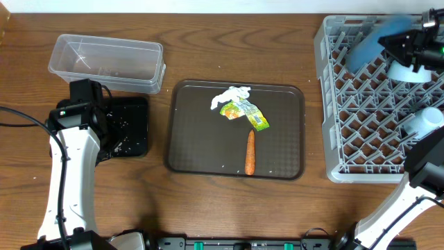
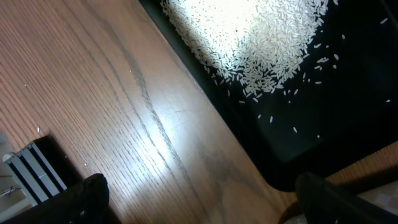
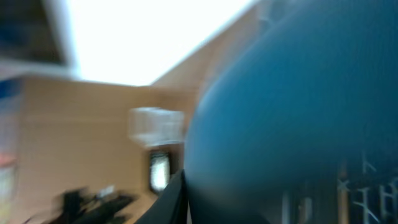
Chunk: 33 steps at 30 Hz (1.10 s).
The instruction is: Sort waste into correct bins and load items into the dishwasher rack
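White rice point(image 2: 255, 43) lies piled in the black tray point(image 1: 132, 125), which also shows in the left wrist view point(image 2: 348, 124). My left gripper point(image 2: 199, 205) is open and empty over bare wood at the tray's edge point(image 1: 103, 135). The clear tub point(image 1: 104, 59) stands behind it. A carrot point(image 1: 250, 153), white tissue point(image 1: 231, 95) and green-yellow wrapper point(image 1: 246, 113) lie on the brown serving tray point(image 1: 194, 139). My right gripper point(image 1: 409, 43) is shut on the dark blue dish point(image 1: 371, 42), held tilted over the grey rack point(image 1: 329, 104); the dish fills the blurred right wrist view point(image 3: 292, 106). Chopsticks are out of view.
In the rack a white cup point(image 1: 424, 121) lies at the right side and a white bowl point(image 1: 409, 71) sits below the held dish. The left arm reaches up along the table's left side. Cables run at the far left edge.
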Available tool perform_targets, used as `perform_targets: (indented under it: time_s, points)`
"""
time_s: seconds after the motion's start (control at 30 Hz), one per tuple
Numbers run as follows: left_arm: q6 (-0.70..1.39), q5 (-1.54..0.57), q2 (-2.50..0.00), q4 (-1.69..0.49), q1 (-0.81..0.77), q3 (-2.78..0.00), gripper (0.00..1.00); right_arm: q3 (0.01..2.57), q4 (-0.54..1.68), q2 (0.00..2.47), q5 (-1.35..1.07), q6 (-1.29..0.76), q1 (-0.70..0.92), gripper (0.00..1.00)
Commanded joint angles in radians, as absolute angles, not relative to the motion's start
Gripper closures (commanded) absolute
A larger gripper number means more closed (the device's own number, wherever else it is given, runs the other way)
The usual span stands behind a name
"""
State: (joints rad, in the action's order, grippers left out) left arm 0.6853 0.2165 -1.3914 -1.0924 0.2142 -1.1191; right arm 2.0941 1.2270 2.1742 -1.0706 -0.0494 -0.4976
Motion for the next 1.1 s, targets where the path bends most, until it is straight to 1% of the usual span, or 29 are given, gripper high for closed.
perform_targets:
  time_s: [0.0, 0.13, 0.2, 0.37, 0.43, 0.47, 0.5, 0.53, 0.83, 1.07]
  points:
    - [0.701, 0.229, -1.391, -1.095, 0.219, -1.134, 0.01, 2.096, 1.258, 2.217, -0.697, -0.113, -0.513, 0.82]
    - [0.701, 0.229, -1.391, -1.095, 0.219, -1.134, 0.01, 2.135, 1.324, 2.214, -0.581, -0.134, -0.513, 0.75]
    - [0.701, 0.229, -1.391, -1.095, 0.219, -1.134, 0.01, 2.16, 1.355, 2.209, -0.58, -0.134, -0.513, 0.73]
    - [0.701, 0.229, -1.391, -1.095, 0.219, -1.134, 0.01, 2.23, 1.408, 2.158, -0.58, -0.135, -0.509, 0.71]
    - [0.701, 0.229, -1.391, -1.095, 0.219, -1.134, 0.01, 2.244, 1.419, 2.12, -0.58, -0.135, -0.508, 0.65]
    - [0.701, 0.229, -1.391, -1.095, 0.219, -1.134, 0.01, 2.246, 1.42, 2.095, -0.58, -0.136, -0.508, 0.55]
    - [0.701, 0.229, -1.391, -1.095, 0.219, -1.134, 0.01, 2.246, 1.422, 2.075, -0.579, -0.138, -0.507, 0.25]
    - [0.701, 0.229, -1.391, -1.095, 0.219, -1.134, 0.01, 2.245, 1.424, 2.051, -0.579, -0.142, -0.506, 0.01]
    - [0.701, 0.229, -1.391, -1.095, 0.219, -1.134, 0.01, 2.245, 1.487, 1.869, -0.579, -0.16, -0.483, 0.01]
    - [0.701, 0.229, -1.391, -1.095, 0.219, -1.134, 0.01, 2.245, 1.575, 1.723, -0.588, -0.163, -0.404, 0.01]
